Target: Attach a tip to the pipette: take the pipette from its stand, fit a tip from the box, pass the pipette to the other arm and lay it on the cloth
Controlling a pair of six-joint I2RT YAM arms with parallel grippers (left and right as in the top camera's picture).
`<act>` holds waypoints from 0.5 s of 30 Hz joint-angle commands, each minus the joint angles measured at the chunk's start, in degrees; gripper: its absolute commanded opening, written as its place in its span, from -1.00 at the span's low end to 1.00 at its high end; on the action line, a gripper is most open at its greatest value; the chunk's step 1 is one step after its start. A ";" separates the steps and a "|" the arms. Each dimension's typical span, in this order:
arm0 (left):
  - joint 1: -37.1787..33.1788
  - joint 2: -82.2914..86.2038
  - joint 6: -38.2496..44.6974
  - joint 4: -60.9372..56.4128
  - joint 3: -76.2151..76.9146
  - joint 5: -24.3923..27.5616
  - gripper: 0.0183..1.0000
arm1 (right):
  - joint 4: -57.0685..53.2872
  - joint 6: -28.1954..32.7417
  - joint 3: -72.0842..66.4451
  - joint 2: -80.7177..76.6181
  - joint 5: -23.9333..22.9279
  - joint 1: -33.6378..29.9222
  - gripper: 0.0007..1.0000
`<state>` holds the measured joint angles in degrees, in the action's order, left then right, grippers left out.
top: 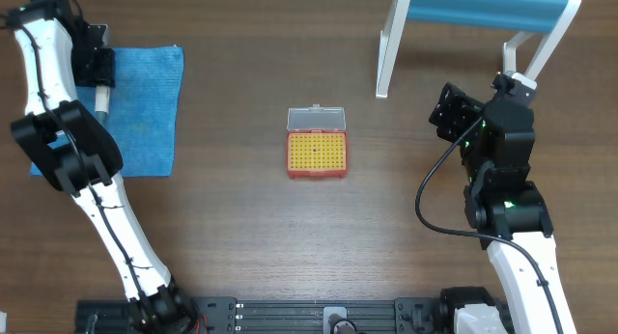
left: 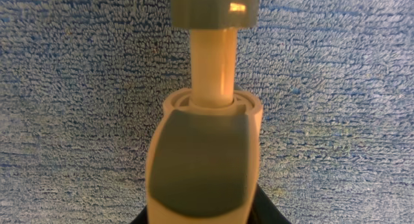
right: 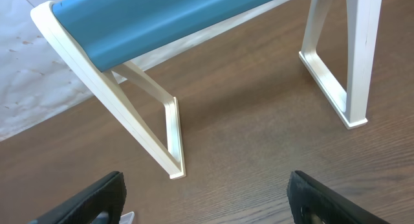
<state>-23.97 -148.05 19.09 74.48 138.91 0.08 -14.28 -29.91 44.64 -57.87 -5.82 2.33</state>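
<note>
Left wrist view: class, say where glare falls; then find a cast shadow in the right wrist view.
Left wrist view: a bright glint on the grey cap atop the pipette. Right wrist view: the stand throws a soft shadow on the table.

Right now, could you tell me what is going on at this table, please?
The left gripper is shut on the pipette, just above the blue cloth at the table's far left. The right gripper is open and empty, close to the blue-and-white stand. The tip box sits open mid-table. Whether a tip is fitted, I cannot tell.
</note>
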 commanded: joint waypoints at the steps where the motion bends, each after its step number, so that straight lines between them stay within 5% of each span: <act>1: 0.04 -1.60 -0.81 0.04 1.25 0.61 -0.58 | 0.35 -1.11 0.61 -0.02 0.33 0.28 0.62; 10: 0.04 -1.60 -0.83 0.28 1.25 0.63 -0.39 | 0.35 -1.11 0.61 -0.02 0.33 0.28 0.62; 15: 0.50 -1.20 -0.83 2.91 1.68 0.59 0.18 | 0.94 -1.16 0.61 0.02 0.57 0.31 0.62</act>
<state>-23.92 -148.05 18.39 75.77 138.91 0.08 -14.26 -29.91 44.64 -57.87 -5.82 2.33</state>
